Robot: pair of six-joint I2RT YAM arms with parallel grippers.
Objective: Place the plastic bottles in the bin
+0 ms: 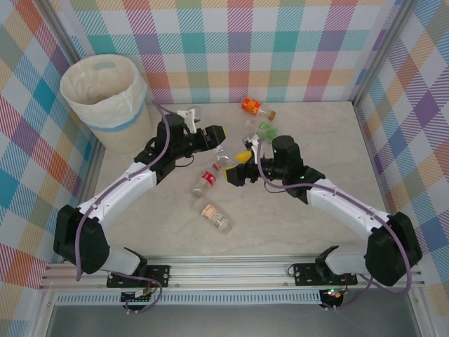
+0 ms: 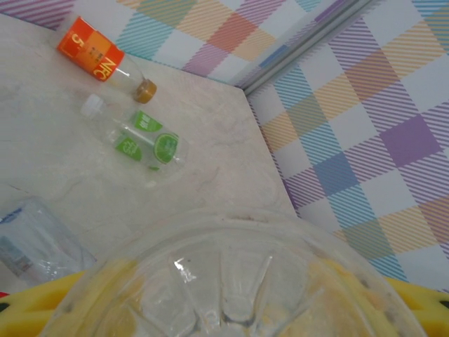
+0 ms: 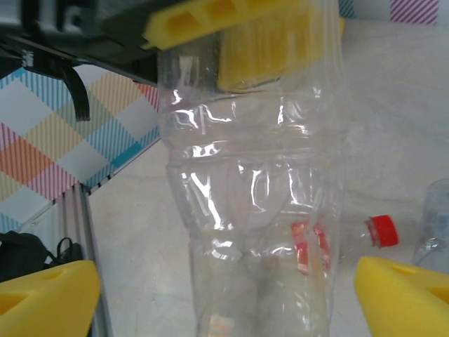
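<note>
Right, handover point by the look of it; left gripper [image 2: 228, 309] has its yellow pads [image 2: 49, 302] against both sides of a clear bottle [image 3: 252, 196], so I read it as clamped on that bottle, near the base end; the moulded base faces the left wrist camera.

Right gripper [image 3: 224, 298] is spread wide; its yellow fingertips [image 3: 42, 295] sit either side of the same bottle with a visible gap each side, no contact.

Bottle's long axis runs from the left pads down between the right fingers, roughly crosswise to the left gripper's reach.

The bin [image 1: 116, 116] is at the far left corner, behind and left of the left gripper, well apart from the right arm; left arm is clearly the nearer one.

My read: right backs off along the bottle axis, then left swings the bottle back-left over the rim.

On the table: orange-label bottle [image 1: 256, 107], green-label bottle [image 1: 265, 130], red-label bottle [image 1: 205, 181], and one more bottle [image 1: 214, 216] nearer the bases.
</note>
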